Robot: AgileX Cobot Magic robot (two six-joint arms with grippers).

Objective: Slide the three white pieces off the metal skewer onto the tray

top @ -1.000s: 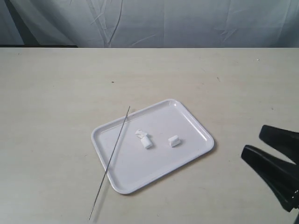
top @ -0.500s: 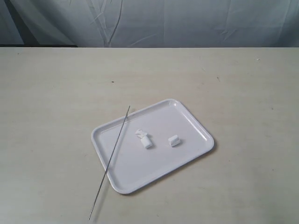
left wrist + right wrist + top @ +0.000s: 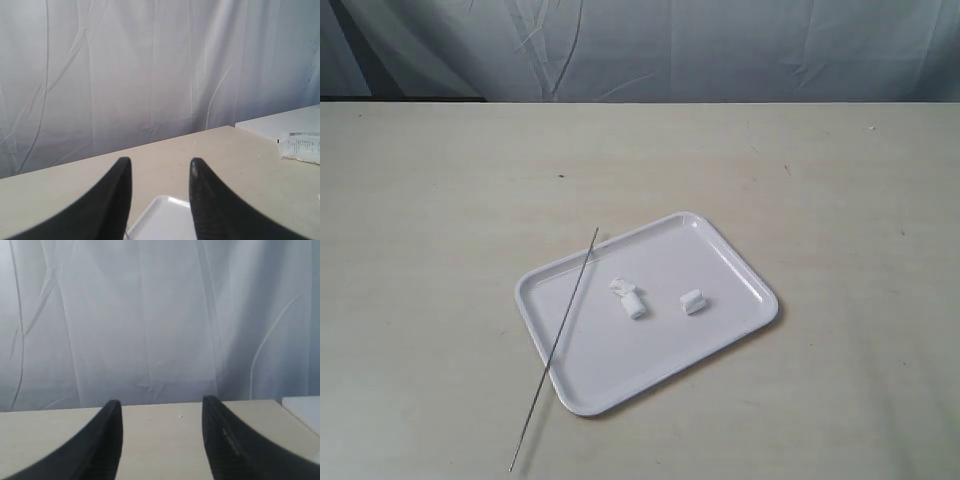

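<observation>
The white tray (image 3: 665, 355) lies on the tan table in the exterior view. Three white pieces rest loose on it: two touching, a crumpled one (image 3: 620, 286) and a chunk (image 3: 635, 305), and a third (image 3: 693, 301) apart to their right. The bare metal skewer (image 3: 556, 345) lies slanted across the tray's left rim, its near end on the table. Neither gripper shows in the exterior view. My left gripper (image 3: 160, 161) is open and empty, with a corner of the tray (image 3: 165, 220) below it. My right gripper (image 3: 162, 401) is open and empty above bare table.
A pale draped cloth hangs behind the table's far edge (image 3: 640, 101). In the left wrist view a white packet (image 3: 301, 146) lies on the table's right edge, beside a lighter surface.
The right gripper, seen at the lower right edge of the exterior view one second ago, has withdrawn out of that view. Tray, pieces and skewer have not moved.
</observation>
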